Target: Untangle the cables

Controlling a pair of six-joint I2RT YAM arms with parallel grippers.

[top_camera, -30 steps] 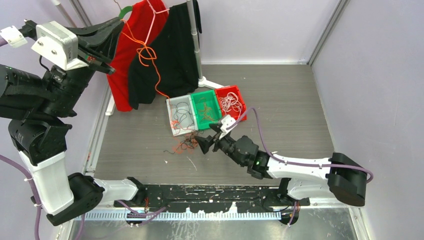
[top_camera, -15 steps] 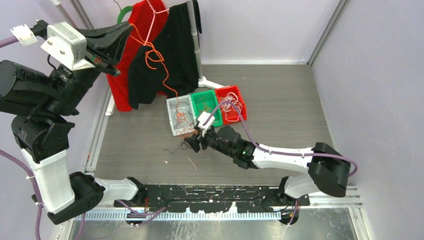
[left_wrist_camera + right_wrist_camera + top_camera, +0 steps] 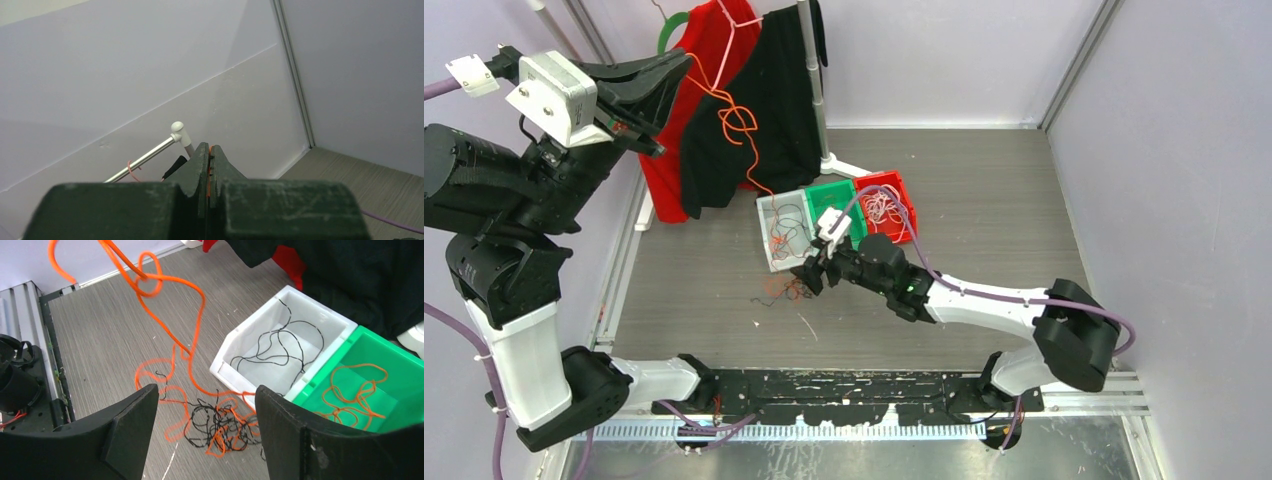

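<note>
1. I was drawing one orange cable (image 3: 736, 120) out of the snarl (image 3: 784, 290). My left claw (image 3: 682, 62) was raised high at the far left and pressed together on that cable. In its wrist view the orange strand showed between the jaws.
2. From there the cable ran down through a knotted loop in mid-air, past the white bin (image 3: 769, 215), to the snarl on the table (image 3: 684, 280) just in front of that bin.
3. My right claw (image 3: 809, 278) hung spread just above the snarl, holding nothing. In its wrist view black and orange strands lay between the fingers.
4. A black cable (image 3: 280, 355) lay in the white bin and orange ones in the green bin (image 3: 380, 340). I judged the job part done, with the snarl still mixed.
5. The next move called for lowering the right claw and pinning the black strands, so the left's pull would slide the orange free rather than drag the heap. The mid-air knot could tighten.
6. Against a second earlier, my right claw had reached further left, from beside the snarl to over it. The left claw and the loop had shifted slightly right. The snarl lay about where it had been.
</note>
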